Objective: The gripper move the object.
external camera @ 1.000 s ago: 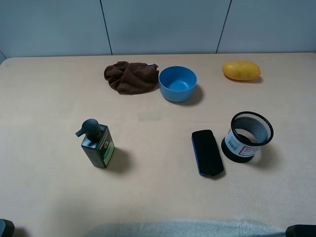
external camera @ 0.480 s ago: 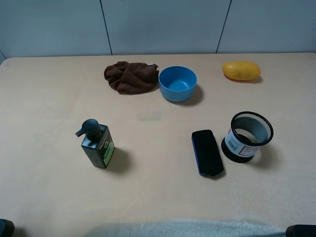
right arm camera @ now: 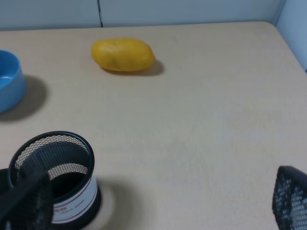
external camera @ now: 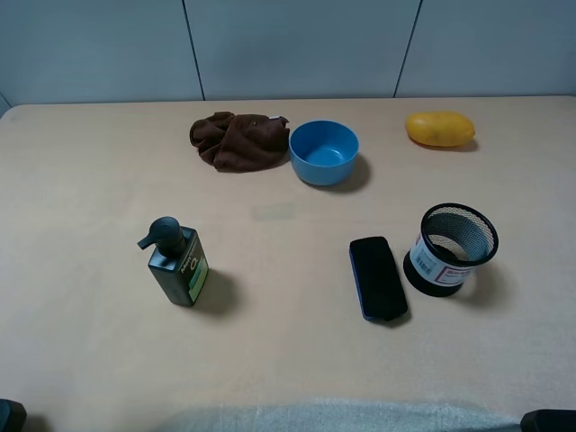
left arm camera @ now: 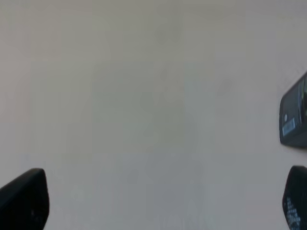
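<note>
The black wire-mesh pen cup (external camera: 450, 249) with a white barcode label stands upright on the table at the right, next to a flat black case (external camera: 377, 277). In the right wrist view the cup (right arm camera: 57, 177) stands close in front of my right gripper (right arm camera: 158, 203), near one finger; the mesh-covered fingers (right arm camera: 290, 199) are spread wide and hold nothing. My left gripper (left arm camera: 160, 206) is open and empty over bare tabletop. In the exterior view only dark bits of the arms show, at the bottom corners.
A dark green pump bottle (external camera: 178, 268) stands at the left. A brown cloth (external camera: 237, 139), a blue bowl (external camera: 324, 151) and a yellow mango (external camera: 438, 128) lie along the back. A blurred dark object (left arm camera: 293, 117) shows at the edge of the left wrist view.
</note>
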{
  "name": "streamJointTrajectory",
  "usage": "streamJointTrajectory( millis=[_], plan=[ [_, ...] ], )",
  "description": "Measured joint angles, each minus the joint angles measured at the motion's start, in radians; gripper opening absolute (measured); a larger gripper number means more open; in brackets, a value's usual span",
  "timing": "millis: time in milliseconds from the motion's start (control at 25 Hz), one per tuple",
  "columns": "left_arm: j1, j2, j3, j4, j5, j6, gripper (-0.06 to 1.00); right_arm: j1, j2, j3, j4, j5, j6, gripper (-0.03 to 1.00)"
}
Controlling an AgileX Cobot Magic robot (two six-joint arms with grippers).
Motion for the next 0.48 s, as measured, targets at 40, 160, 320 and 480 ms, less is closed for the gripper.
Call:
streamJointTrajectory(
  millis=[40,160,320,480],
  plan=[
    [0.001,-0.008,0.000,0.000,-0.001,0.001,0.99,0.000,0.000,0.000,0.000,0.000,0.000,0.69],
    [0.001,-0.039,0.000,-0.002,-0.004,0.005,0.99,0.000,0.000,0.000,0.000,0.000,0.000,0.69],
    [0.001,-0.094,0.000,-0.003,-0.004,0.005,0.99,0.000,0.000,0.000,0.000,0.000,0.000,0.69],
    [0.001,-0.156,0.000,0.000,-0.005,0.007,0.99,0.000,0.000,0.000,0.000,0.000,0.000,0.69]
  ],
)
